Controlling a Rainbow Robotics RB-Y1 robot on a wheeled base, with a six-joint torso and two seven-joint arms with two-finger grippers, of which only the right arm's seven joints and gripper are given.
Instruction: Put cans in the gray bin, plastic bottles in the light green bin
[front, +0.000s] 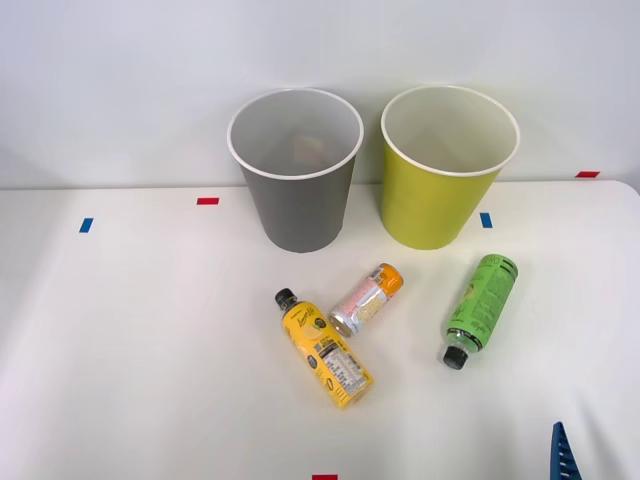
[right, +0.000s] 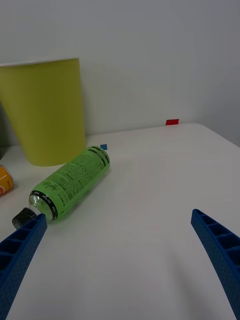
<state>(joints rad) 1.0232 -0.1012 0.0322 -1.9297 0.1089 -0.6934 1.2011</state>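
Note:
The gray bin (front: 298, 210) and the light green bin (front: 432, 205) stand upright side by side at the back of the table. In front of them lie three things on their sides: a yellow black-capped plastic bottle (front: 326, 350), a pink and silver can (front: 366, 299) with an orange end, and a green plastic bottle (front: 481, 307) to the right. My right gripper (right: 119, 218) is open and holds nothing. It hovers low over the table close to the green bottle (right: 70, 183), whose black cap sits by one finger (right: 22, 247). One blue fingertip (front: 561, 456) pokes in at the front right.
The white table (front: 150, 350) ends at a white wall behind the bins. Small red tape marks (front: 207, 201) and blue tape marks (front: 486, 219) dot the table. The table's right edge (front: 630, 190) runs well to the right of the green bottle.

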